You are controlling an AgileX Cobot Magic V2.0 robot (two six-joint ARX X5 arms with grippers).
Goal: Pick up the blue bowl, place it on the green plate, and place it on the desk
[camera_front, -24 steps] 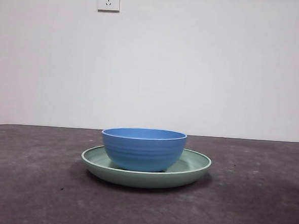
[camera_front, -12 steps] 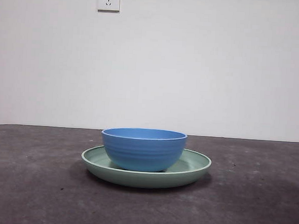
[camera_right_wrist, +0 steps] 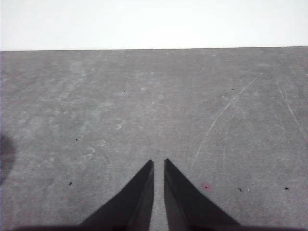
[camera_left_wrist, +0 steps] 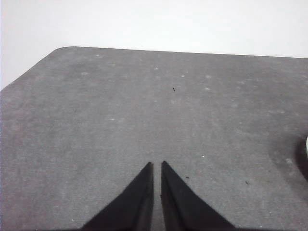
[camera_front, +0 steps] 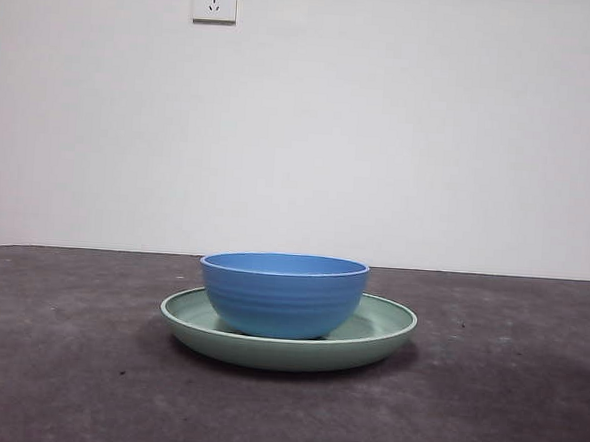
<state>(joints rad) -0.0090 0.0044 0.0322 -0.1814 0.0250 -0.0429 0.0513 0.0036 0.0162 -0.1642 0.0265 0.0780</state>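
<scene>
Bowl foot: I can't see where the blue bowl (camera_front: 282, 295) meets the green plate (camera_front: 383, 332); the rim hides it.
Plate, left wrist: only an edge sliver.

No movement to call across this stretch: the front view shows no shift, tilt or slide anywhere, and no arm has come into it. The round, ridged, matte blue bowl (camera_front: 282, 294) and the wide, pale mint-green plate (camera_front: 383, 332) under it show no difference whatever from a second ago.
</scene>
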